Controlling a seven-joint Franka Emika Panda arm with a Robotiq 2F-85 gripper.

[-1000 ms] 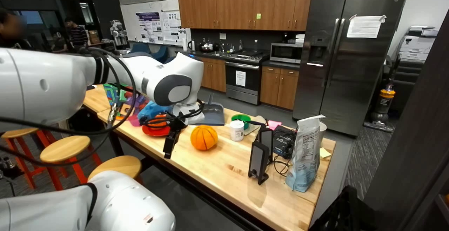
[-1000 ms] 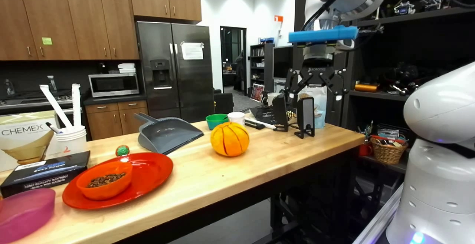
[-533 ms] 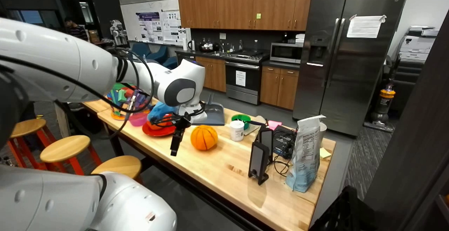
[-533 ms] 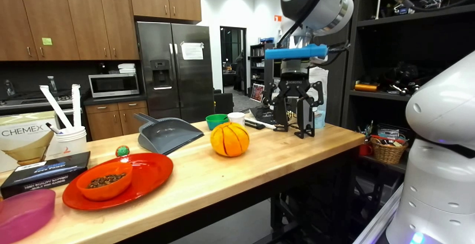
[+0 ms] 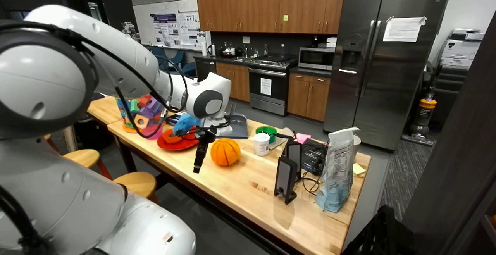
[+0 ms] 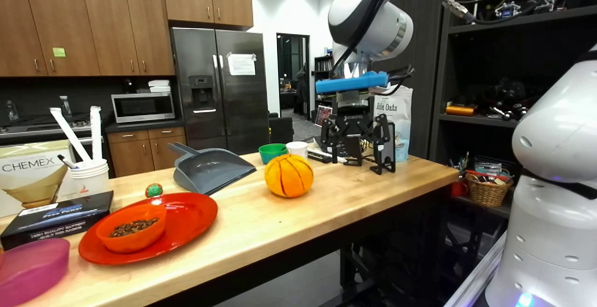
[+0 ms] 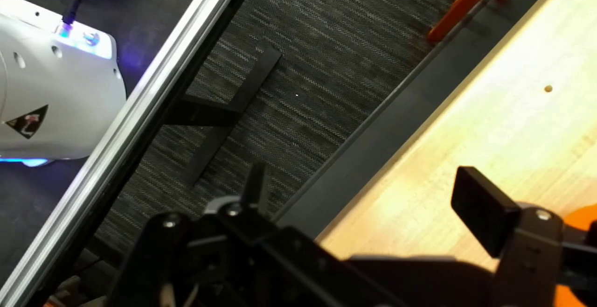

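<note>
My gripper (image 6: 360, 152) is open and empty, fingers pointing down, above the wooden table (image 6: 336, 197) near its edge. In an exterior view it hangs (image 5: 197, 165) just beside an orange ball with dark lines (image 5: 225, 152), apart from it. The ball also stands on the table in an exterior view (image 6: 288, 175), and a piece of it shows at the right edge of the wrist view (image 7: 584, 217). In the wrist view the fingers are wide apart (image 7: 366, 190), with table and floor between them. In an exterior view black speakers (image 6: 384, 148) stand behind the gripper.
A red plate (image 6: 193, 213) bears an orange bowl (image 6: 144, 237) of brown bits. A grey dustpan (image 6: 212, 167), green bowl (image 6: 272, 152) and white container (image 5: 261, 144) stand around the ball. An oats bag (image 5: 336, 173) stands at the table's end. Stools (image 5: 137, 183) stand alongside.
The arm has swung over the table and the gripper has come lower and closer to the orange ball. The gripper stays open. The objects on the table have not moved.
</note>
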